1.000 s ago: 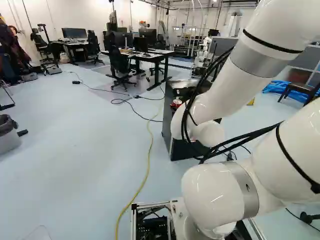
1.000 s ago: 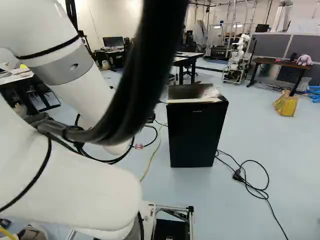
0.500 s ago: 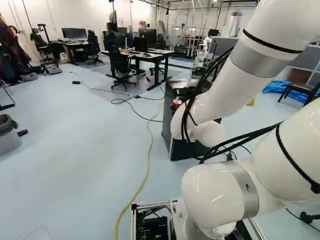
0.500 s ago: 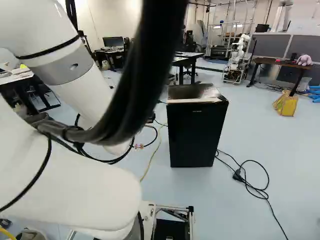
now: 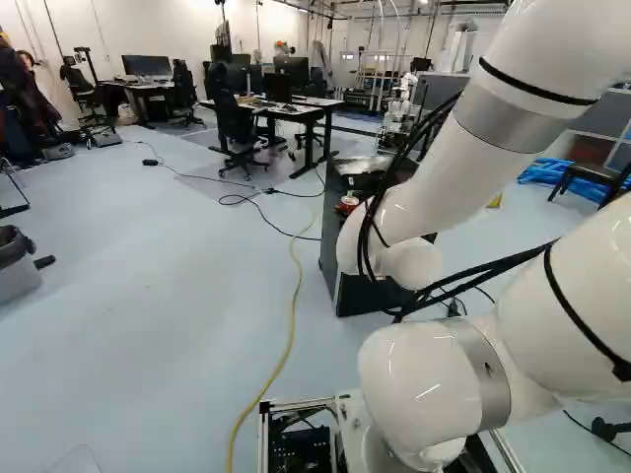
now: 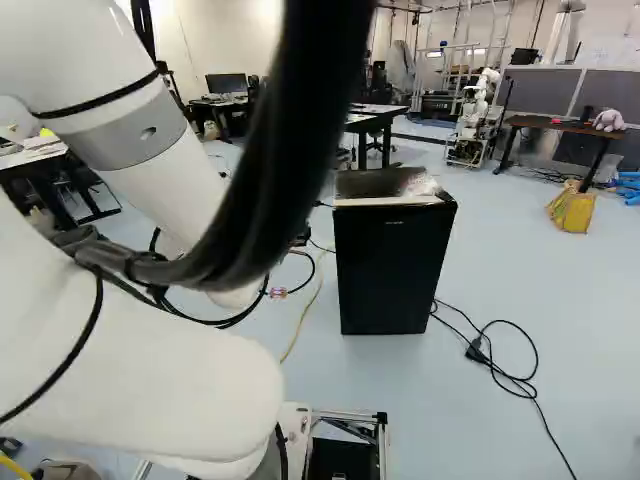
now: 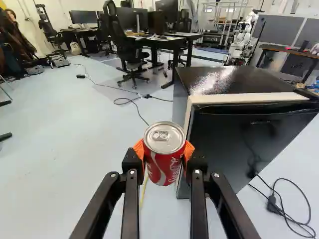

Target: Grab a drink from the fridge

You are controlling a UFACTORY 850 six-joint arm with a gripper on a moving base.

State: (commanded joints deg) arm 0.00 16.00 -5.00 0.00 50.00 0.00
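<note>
- From where I stand, one red drink can (image 7: 162, 167) is clasped between the two orange-padded fingers of the gripper (image 5: 349, 204).
- The can is outside the one black fridge (image 6: 395, 270), near its side edge; I cannot tell how wide the gap is.
- Pale floor (image 5: 148, 296) spreads broadly left of the fridge in the left base view, crossed by one yellow cable (image 5: 294, 301).
- Right of the fridge in the right base view, black cord (image 6: 535, 400) lies looped.
</note>
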